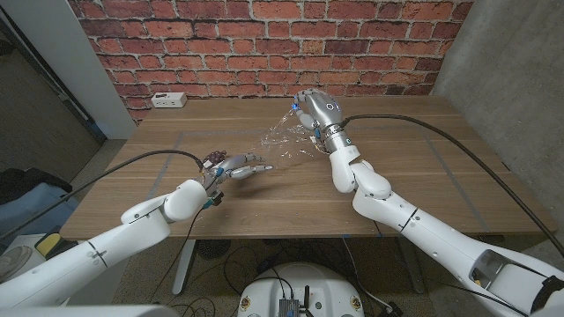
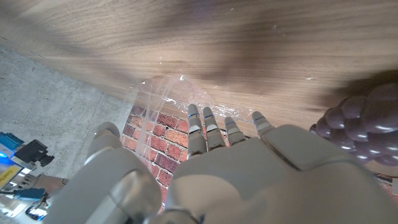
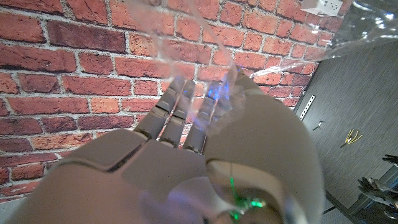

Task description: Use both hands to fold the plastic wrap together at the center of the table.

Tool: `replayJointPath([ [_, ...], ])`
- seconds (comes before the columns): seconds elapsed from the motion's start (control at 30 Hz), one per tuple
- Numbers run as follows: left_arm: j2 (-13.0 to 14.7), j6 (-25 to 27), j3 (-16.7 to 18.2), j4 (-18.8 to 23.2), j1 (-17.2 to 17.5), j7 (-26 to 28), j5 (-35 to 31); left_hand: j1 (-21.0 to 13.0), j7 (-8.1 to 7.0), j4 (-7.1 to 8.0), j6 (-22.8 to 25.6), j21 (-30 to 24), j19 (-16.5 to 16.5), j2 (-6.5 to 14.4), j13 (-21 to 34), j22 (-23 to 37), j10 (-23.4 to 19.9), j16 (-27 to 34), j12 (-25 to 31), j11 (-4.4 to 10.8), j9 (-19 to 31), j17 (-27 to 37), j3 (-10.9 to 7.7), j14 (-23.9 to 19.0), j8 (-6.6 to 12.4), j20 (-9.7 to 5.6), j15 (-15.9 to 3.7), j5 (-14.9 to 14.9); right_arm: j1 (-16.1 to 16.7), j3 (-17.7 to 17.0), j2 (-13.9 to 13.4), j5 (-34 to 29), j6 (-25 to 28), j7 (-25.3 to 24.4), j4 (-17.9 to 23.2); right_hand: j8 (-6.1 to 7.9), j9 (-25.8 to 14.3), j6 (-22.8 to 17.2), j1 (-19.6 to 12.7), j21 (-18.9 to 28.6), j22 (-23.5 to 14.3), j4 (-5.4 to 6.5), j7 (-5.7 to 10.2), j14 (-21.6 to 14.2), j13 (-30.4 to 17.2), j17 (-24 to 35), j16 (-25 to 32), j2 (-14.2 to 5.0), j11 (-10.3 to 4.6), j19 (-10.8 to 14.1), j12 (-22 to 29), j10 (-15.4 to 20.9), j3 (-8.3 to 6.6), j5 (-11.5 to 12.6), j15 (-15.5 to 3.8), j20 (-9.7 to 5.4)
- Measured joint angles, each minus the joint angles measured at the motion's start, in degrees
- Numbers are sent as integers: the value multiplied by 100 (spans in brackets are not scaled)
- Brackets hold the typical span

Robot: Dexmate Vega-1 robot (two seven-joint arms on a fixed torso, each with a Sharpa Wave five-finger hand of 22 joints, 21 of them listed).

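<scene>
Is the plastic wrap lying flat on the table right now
No, the plastic wrap is lifted off the table, hanging from the raised right hand.

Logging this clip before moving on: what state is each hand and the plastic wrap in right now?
plastic wrap: lifted off the table, hanging from the right hand, crinkled.
left hand: low over the table, open, not gripping the wrap.
right hand: raised, gripping the wrap's far end.

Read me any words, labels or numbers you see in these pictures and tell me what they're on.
None can be read.
Power strip by the brick wall: any marking too small to read.
Plastic wrap: clear, no print.
Left robot hand and right robot hand: no legible label.
</scene>
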State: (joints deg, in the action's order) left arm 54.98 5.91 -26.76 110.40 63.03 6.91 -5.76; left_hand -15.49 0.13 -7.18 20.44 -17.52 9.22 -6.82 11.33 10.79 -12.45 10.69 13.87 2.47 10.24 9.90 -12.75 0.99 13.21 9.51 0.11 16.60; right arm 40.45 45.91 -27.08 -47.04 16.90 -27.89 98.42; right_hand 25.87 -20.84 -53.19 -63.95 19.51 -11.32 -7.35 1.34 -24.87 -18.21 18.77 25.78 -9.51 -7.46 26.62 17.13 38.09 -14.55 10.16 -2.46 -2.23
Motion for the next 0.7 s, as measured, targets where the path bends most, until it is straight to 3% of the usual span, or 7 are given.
replayJointPath([
  [0.37, 77, 59, 117, 101, 185, 263, 64, -45, 124, 73, 793, 0, -260, 46, -12, 0, -484, 144, 119, -91, 0, 12, 73, -598, 105, 153, 41, -50, -463, 209, 239, 134, 27, 33, -589, 0, 27, 0, 0, 0, 0, 0, 0, 0, -29, 0, -39, 0, -1, 0, 0, 0, 0, 0, 0, 0],
  [0.7, 204, 140, 313, 333, 551, 518, 122, -74, 162, 87, 938, 0, -328, 77, 1, 0, -685, 146, 163, -114, 0, 11, 86, -821, 105, 204, 37, -72, -822, 405, 443, 322, 79, 35, -1099, -1, 22, 0, 0, 22, 0, 0, 0, 0, -29, -1, -39, 0, -1, 0, -32, -1, 0, 0, 0, 0],
])
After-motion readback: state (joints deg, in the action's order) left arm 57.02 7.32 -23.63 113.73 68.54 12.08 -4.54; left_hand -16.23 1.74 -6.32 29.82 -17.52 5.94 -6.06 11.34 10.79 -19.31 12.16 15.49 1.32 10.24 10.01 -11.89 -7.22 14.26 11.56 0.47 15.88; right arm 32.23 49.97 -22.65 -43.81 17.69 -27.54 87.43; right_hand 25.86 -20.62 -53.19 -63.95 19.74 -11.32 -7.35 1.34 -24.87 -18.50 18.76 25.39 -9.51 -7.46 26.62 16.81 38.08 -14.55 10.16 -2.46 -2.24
